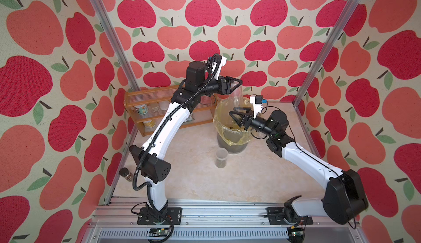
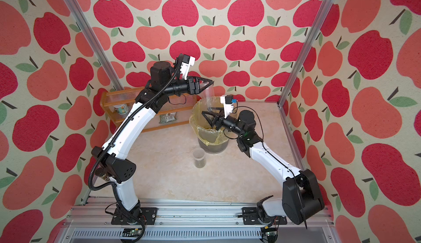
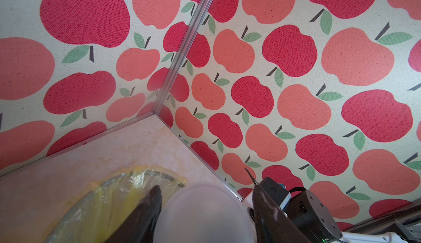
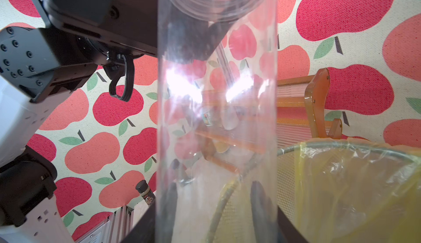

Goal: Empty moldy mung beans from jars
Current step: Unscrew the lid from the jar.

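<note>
Mung beans (image 1: 220,163) showed only as a dark layer at the bottom of the shorter jar (image 1: 221,155), standing capped on the surface (image 1: 193,180) well below your right end effector (image 1: 234,113), toward the arm bases; in the tall jar (image 4: 216,116) I could make out none. You had that tall jar clamped between the right end effector's fingers, low on its wall, with the lined bin (image 1: 230,148) directly beneath. Your left end effector (image 3: 206,191) sat above, at the jar's top, its fingers closely flanking the frosted lid (image 3: 205,216); whether they had bitten onto it I could not tell. The jar stood close to upright: long axis near vertical, capped mouth pointing up into the left end effector, base down toward the bin. The step in hand looked like getting that lid off. To do it well you needed the left fingers square across the lid, the twist made about the jar's own axis, and the right grip firm enough that the smooth wall did not spin or slide. You then wanted the lid lifted straight along that axis, with the jar kept over the bin so anything loose fell in there, not onto the surface.
</note>
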You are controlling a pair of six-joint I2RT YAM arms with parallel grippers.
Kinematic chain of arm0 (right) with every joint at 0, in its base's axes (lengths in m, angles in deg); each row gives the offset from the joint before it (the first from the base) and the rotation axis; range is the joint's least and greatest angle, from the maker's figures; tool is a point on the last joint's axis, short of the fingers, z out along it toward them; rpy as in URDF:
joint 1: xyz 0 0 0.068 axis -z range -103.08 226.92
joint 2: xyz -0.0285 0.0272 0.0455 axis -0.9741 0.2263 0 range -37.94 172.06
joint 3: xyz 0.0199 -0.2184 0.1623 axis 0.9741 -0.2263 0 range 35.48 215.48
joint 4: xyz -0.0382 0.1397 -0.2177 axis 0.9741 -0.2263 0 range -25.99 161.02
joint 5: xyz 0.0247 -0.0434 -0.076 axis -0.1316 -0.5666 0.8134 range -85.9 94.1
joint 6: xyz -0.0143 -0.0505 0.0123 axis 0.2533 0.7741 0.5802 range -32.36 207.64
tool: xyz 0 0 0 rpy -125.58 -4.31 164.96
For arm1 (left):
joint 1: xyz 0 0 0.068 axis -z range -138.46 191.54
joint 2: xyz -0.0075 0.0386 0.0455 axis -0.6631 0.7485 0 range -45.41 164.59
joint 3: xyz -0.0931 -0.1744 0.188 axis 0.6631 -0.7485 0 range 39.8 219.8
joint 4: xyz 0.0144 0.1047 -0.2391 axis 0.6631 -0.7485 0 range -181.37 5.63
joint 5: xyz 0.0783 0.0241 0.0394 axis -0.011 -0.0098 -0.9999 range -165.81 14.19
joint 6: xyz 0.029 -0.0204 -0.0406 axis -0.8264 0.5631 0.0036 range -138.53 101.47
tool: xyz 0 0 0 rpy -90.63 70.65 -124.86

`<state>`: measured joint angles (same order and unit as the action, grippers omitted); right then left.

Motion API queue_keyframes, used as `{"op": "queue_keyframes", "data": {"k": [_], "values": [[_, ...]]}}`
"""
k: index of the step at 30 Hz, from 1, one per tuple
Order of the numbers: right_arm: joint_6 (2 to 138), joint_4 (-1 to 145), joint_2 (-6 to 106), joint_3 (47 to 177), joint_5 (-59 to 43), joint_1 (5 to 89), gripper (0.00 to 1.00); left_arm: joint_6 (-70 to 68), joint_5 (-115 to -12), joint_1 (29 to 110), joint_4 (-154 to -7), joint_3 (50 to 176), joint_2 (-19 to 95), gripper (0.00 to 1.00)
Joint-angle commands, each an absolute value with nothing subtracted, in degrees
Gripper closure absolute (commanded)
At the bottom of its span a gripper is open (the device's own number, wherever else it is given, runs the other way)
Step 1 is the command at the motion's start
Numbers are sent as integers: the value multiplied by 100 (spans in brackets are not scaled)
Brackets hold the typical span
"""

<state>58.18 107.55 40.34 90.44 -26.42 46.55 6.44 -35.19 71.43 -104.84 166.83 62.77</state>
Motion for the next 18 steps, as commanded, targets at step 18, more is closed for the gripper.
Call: {"op": "queue_keyframes", "data": {"k": [18], "values": [[6161, 10457, 3907, 9118, -2357, 4643, 63, 503, -3298, 7213, -11105, 17489, 6744, 48]]}}
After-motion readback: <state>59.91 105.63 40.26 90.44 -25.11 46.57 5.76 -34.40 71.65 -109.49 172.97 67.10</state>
